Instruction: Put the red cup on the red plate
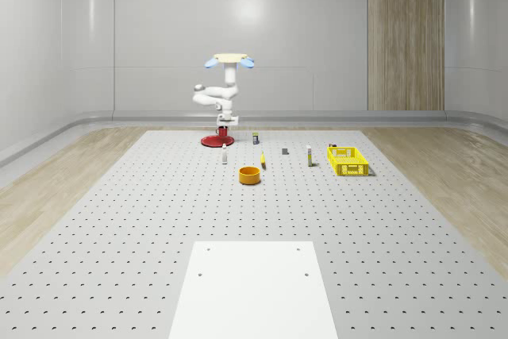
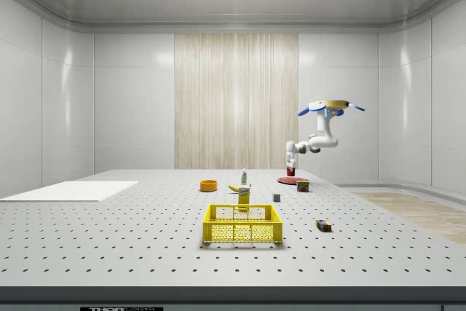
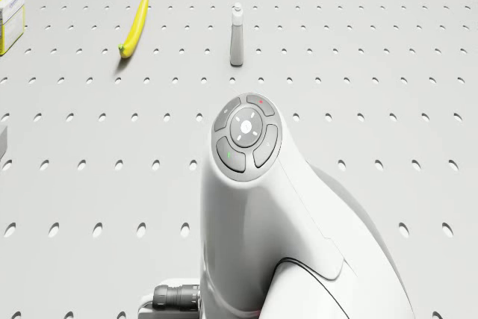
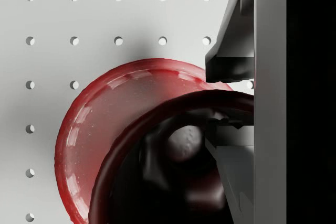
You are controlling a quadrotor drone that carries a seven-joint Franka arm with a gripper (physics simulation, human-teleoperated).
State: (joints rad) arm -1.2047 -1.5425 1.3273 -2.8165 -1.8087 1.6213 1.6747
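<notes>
Drone (image 1: 231, 59) hovering, arm (image 1: 216, 98) folded downward, end effector (image 4: 231, 100) clamped on cup rim

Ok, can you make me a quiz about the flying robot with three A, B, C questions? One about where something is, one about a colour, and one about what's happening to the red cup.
1. What is the drone hovering above?
A. the red plate
B. the banana
C. the orange bowl

2. What colour is the basket?
A. blue
B. yellow
C. green

3. What is happening to the red cup?
A. it lies tipped over beside the banana
B. it sits inside the basket
C. the gripper holds it by the rim over the red plate

Answers:
1 A: in the whole-scene view the drone hangs in the air right over the red plate, arm reaching down.
2 B: its mesh walls are bright yellow in both the whole-scene and side views.
3 C: the wrist view shows the fingers clamped on the cup's rim, with the plate underneath.
</notes>
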